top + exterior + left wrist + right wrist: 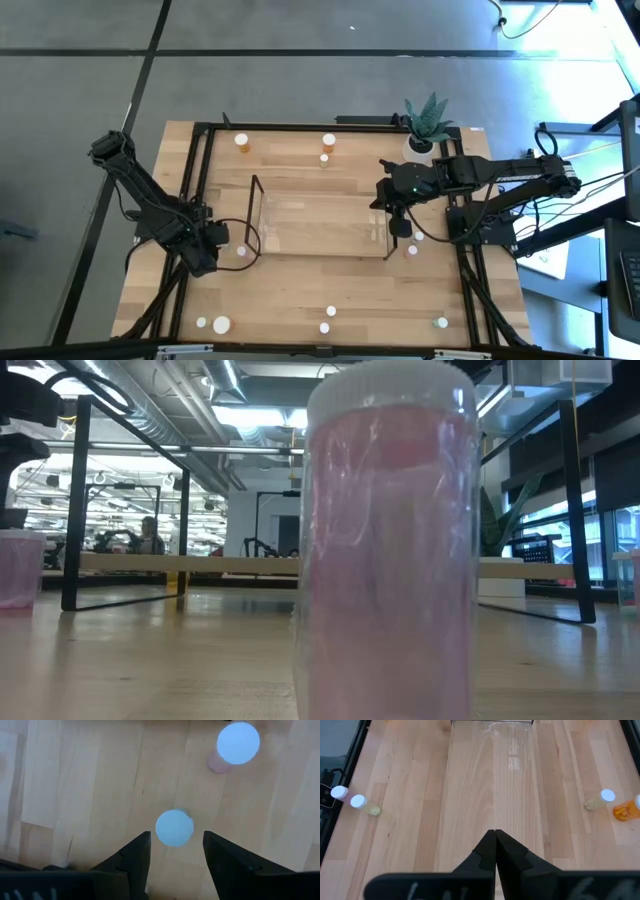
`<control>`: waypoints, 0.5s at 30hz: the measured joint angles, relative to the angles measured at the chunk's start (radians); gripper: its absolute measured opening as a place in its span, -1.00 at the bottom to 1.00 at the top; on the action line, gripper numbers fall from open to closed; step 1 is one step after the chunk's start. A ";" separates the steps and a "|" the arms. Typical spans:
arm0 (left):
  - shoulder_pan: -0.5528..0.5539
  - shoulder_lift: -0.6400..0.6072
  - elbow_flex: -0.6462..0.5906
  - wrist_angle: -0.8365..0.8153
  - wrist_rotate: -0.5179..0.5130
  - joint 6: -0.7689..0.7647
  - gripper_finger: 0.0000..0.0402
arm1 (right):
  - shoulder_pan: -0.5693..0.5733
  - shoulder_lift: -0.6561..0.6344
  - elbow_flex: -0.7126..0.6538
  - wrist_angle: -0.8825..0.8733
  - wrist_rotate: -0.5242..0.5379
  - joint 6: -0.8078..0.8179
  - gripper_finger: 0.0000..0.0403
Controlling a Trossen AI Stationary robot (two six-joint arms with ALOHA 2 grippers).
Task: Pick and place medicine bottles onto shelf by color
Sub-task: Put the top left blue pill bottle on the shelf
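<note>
My left gripper (174,851) (207,262) hangs open near the table's left side and points steeply down. A small bottle's white cap (174,827) shows just past its fingertips, in line with the gap and untouched. A pinkish bottle (235,747) (241,251) stands upright a little farther on. The clear shelf (320,215) stands in the table's middle. My right gripper (495,837) (388,192) is shut and waits above the shelf's right end. Other medicine bottles stand scattered, such as an orange one (243,142) at the far left.
Bottles stand near the front edge (221,324), (331,312), (441,322), at the far side (328,142) and by the shelf's right end (411,249). A potted plant (425,130) sits far right. A pink bottle (385,540) stands right in front of the low camera.
</note>
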 joint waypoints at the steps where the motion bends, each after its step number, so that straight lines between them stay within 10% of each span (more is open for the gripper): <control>1: 0.000 0.000 0.000 0.000 -0.004 0.000 -0.13 | 0.000 0.000 0.000 0.000 0.000 0.001 -0.95; 15: 0.000 0.000 0.000 0.005 -0.033 -0.003 -0.13 | 0.000 0.000 0.000 0.000 0.000 0.001 -0.95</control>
